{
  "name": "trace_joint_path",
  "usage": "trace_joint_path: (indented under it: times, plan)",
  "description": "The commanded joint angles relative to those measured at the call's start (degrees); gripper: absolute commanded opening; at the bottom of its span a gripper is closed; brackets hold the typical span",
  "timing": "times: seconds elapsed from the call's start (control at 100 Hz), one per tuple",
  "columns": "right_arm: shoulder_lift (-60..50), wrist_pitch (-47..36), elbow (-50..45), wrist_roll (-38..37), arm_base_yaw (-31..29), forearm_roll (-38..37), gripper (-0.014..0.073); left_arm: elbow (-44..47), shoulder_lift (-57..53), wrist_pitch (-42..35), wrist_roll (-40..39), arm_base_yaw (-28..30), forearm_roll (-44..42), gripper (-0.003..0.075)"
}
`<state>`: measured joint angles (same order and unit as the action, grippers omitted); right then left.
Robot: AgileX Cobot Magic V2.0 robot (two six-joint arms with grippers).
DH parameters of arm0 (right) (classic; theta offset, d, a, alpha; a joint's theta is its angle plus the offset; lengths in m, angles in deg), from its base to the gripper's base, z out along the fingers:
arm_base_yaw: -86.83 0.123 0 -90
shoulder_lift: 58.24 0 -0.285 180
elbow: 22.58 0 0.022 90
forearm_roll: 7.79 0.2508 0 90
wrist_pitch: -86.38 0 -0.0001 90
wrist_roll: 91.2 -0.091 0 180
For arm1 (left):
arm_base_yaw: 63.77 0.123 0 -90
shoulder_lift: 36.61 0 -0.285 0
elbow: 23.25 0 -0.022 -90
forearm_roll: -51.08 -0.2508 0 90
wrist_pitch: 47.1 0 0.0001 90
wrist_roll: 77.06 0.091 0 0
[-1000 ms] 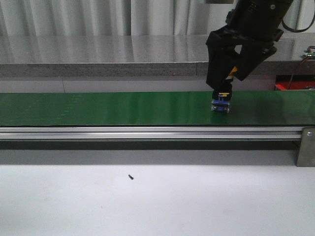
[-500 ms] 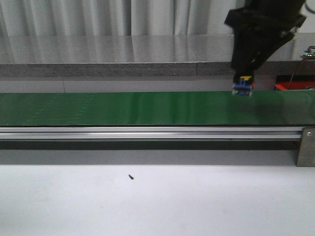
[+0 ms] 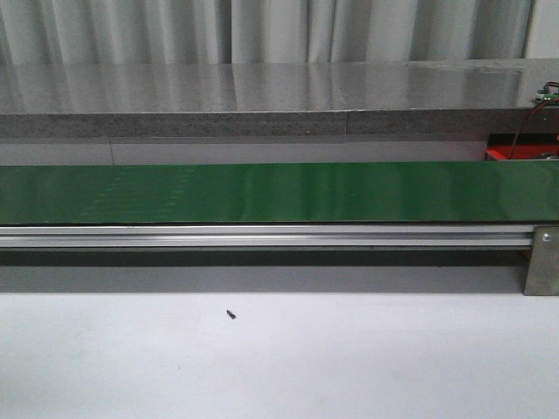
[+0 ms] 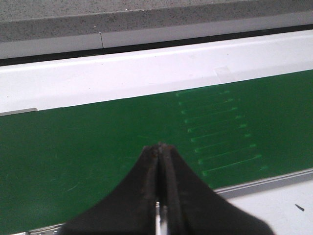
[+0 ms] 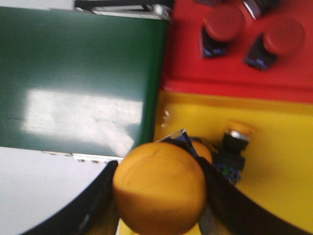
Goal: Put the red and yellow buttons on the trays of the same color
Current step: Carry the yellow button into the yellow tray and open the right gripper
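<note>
In the right wrist view my right gripper (image 5: 159, 188) is shut on a yellow button (image 5: 160, 187) with a round orange-yellow cap, held over the edge of the yellow tray (image 5: 274, 142). Another yellow button (image 5: 235, 147) lies on that tray. Beyond it is the red tray (image 5: 186, 63), where several red buttons (image 5: 222, 24) (image 5: 279, 36) rest. In the left wrist view my left gripper (image 4: 160, 149) is shut on nothing above the green conveyor belt (image 4: 98, 147). Neither gripper appears in the front view.
The green belt (image 3: 279, 192) runs across the front view behind an aluminium rail (image 3: 262, 236), with a bracket (image 3: 541, 260) at its right end. A small black screw (image 3: 231, 314) lies on the white table. A grey counter (image 3: 262, 96) stands behind the belt.
The right arm lifted the yellow button off the belt, swung up and right, and has left the front view. The belt's faint markings have shifted to the right.
</note>
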<state>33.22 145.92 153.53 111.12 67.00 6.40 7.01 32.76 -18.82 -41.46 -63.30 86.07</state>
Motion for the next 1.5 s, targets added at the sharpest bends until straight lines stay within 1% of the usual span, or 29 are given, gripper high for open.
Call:
trace_joint_path:
  times: [0.0, 0.09, 0.16, 0.31, 0.5, 0.98, 1.42, 1.49]
  plan:
    - [-3.2, -1.9, -2.2, -0.3, -4.4, 2.7, 0.0219, -1.6, -1.2, -2.4, 0.0, -0.3, 1.7, -0.0020]
    - [-4.1, -5.7, -6.5, -0.6, -7.6, 3.9, 0.0219, -1.6, -1.2, -2.4, 0.0, -0.3, 1.7, -0.0020]
    - [-4.2, -9.1, -9.7, -0.7, -8.8, 4.4, 0.0219, -1.6, -1.2, -2.4, 0.0, -0.3, 1.7, -0.0020]
    - [-4.2, -13.7, -15.2, -1.5, -9.9, 4.4, 0.0219, -1.6, -1.2, -2.4, 0.0, -0.3, 1.7, -0.0020]
    - [-4.2, -17.0, -19.1, -3.0, -11.4, 4.2, 0.0219, -1.6, -1.2, -2.4, 0.0, -0.3, 1.7, -0.0020]
    - [-0.7, -22.6, -23.7, -3.0, -11.6, 3.2, 0.0219, -1.6, -1.2, -2.4, 0.0, -0.3, 1.7, -0.0020]
    - [3.1, -23.5, -24.3, -3.0, -11.6, 3.1, 0.0219, -1.6, -1.2, -2.4, 0.0, -0.3, 1.7, -0.0020]
    - [3.1, -23.5, -24.2, -3.0, -11.6, 3.0, 0.0237, -1.6, -1.2, -2.4, 0.0, -0.3, 1.7, -0.0020]
